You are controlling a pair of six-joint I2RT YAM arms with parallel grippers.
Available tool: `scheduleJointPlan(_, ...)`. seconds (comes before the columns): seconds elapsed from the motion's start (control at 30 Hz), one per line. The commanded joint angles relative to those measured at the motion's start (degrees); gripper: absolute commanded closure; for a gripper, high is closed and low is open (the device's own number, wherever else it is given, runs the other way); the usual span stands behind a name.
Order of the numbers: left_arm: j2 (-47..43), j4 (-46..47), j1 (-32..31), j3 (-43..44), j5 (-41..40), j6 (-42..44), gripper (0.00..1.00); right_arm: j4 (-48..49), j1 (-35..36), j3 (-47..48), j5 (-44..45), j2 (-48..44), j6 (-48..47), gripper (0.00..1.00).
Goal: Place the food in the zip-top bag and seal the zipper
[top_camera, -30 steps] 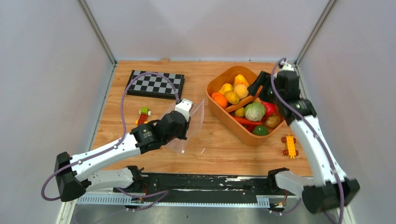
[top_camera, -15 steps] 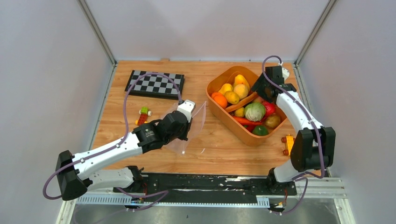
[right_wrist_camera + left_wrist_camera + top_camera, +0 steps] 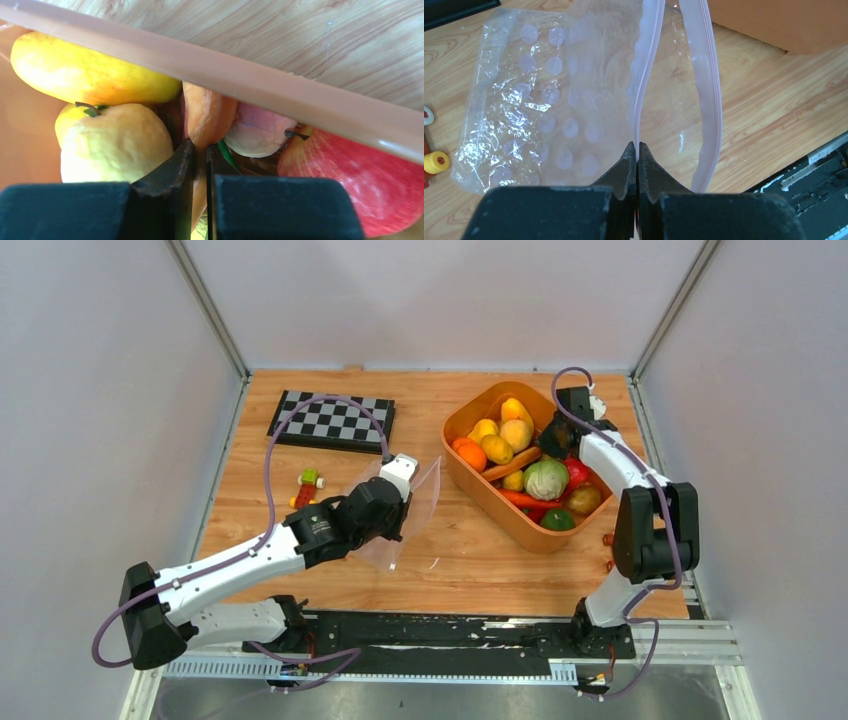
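Observation:
The clear zip-top bag (image 3: 415, 515) (image 3: 539, 110) is held up off the wooden table with its mouth gaping. My left gripper (image 3: 637, 147) (image 3: 400, 495) is shut on one lip of the zipper (image 3: 644, 75). The other lip (image 3: 711, 85) bows away. The food lies heaped in the orange tub (image 3: 480, 490). My right gripper (image 3: 200, 147) (image 3: 548, 435) reaches into the tub at its far right side, shut on the long slice with the orange rim (image 3: 207, 112) (image 3: 515, 462). Around it are a red apple (image 3: 360, 175), a peach (image 3: 257, 132) and yellow fruit (image 3: 115, 142).
A checkerboard (image 3: 332, 420) lies at the far left. One wheeled block toy (image 3: 308, 483) sits left of the bag. Another (image 3: 607, 540) is mostly hidden behind the right arm. The tub's rim (image 3: 250, 70) runs just beyond the right fingers. Grey walls enclose the table.
The right arm has folded back and lowered its gripper into the tub. Its jaws have shut on the orange-rimmed slice. The left arm and the bag have not moved.

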Motion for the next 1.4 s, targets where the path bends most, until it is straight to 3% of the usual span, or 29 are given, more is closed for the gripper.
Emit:
scheduleJointPlan(0.0,-0.81,0.65,0.29,1.93,-0.21,0.06,1.00,3.01,-0.08,-0.50,-0.20,-7.91,-1.11,0.98)
scheduleJointPlan(0.5,-2.25,1.36,0.39,1.17,-0.62,-1.21,1.00,9.17,0.06,-11.20,-9.48,-40.43,-7.64,1.00)
scheduleJointPlan(0.83,-1.03,2.94,0.47,1.70,1.21,-5.38,1.00,3.80,3.39,-5.59,-10.64,-46.75,-13.49,1.00)
scheduleJointPlan(0.9,-0.74,3.52,0.45,2.32,1.92,-6.12,1.00,1.64,5.99,-4.66,-8.59,-47.08,-12.88,1.00)
scheduleJointPlan(1.23,2.13,2.83,0.49,5.48,3.13,-11.61,1.00,-3.39,32.86,-0.99,23.93,-45.15,-7.34,1.00)
scheduleJointPlan(1.37,2.38,1.76,0.45,5.32,1.54,-14.07,1.00,-0.72,40.19,-0.09,31.40,-43.17,-7.02,1.00)
